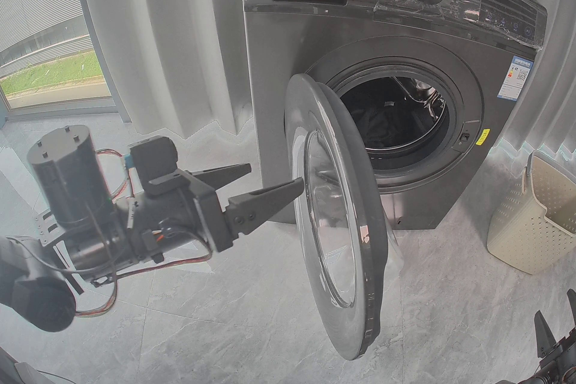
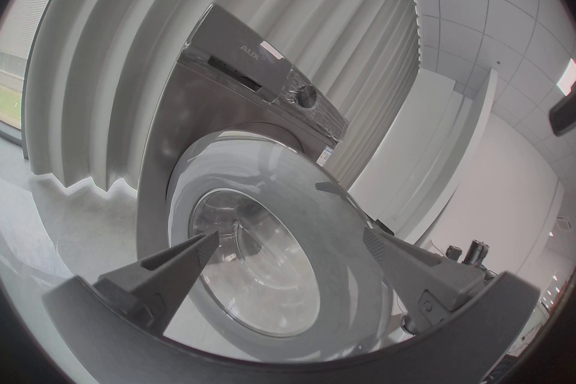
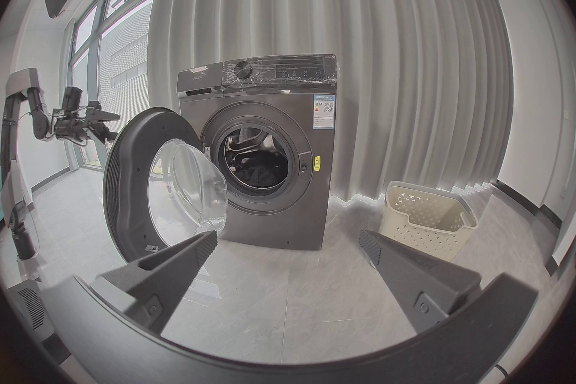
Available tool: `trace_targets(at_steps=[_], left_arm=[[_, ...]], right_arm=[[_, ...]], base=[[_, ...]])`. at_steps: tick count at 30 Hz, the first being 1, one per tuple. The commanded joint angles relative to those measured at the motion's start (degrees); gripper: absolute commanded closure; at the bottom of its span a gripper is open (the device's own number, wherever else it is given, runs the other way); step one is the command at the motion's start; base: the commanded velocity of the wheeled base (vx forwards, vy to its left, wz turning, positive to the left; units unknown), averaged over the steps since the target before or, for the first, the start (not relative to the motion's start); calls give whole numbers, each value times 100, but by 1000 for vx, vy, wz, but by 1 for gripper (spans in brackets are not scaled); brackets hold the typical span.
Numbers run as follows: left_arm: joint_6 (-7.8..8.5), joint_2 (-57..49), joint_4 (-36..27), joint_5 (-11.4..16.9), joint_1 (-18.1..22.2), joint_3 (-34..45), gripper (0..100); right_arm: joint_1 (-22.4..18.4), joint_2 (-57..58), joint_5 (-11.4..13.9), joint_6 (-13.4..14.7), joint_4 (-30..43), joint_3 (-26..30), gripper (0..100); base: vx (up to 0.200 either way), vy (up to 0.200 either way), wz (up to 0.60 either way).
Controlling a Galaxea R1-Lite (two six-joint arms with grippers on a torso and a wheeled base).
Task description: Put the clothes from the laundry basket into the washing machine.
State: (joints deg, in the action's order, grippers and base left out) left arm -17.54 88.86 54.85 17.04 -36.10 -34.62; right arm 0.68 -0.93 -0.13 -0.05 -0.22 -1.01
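The grey washing machine [image 1: 282,73] stands with its round door [image 1: 336,211] swung wide toward my left. Dark clothes [image 1: 384,118] lie inside the drum, also seen as dark clothes [image 3: 258,172] in the right wrist view. My left gripper [image 1: 276,174] is open and holds nothing, its fingertips just beside the door's outer face [image 2: 282,259]. The cream laundry basket [image 1: 540,217] stands on the floor right of the machine; its inside [image 3: 429,211] shows bare perforated walls. My right gripper [image 3: 288,235] is open and holds nothing, low and back from the machine, at the near right [image 1: 553,304].
White pleated curtains [image 1: 180,31] hang behind the machine and basket. A tall window [image 1: 42,43] is at the far left. Grey tiled floor [image 1: 252,313] spreads open in front of the machine, between the door and the basket.
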Motion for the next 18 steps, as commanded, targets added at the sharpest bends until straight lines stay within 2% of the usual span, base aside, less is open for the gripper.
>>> trace_targets(at_steps=[1,6,11,18], left_arm=[[-188,1134,448,-193,-82,-511,0],[-241,1556,474,-395,-293,-985,0],[-478,1679,606,-562,-363,-1275,0],[-505,1608,712,-623,-354,-1187,0]], right_arm=[[2,75,-4,5,-4,101,0],[2,75,-4,5,-4,101,0],[2,75,-13,14,-4,101,0],[2,75,-13,14,-4,101,0]], base=[[0,0,0],[0,0,0],[0,0,0],[0,0,0]])
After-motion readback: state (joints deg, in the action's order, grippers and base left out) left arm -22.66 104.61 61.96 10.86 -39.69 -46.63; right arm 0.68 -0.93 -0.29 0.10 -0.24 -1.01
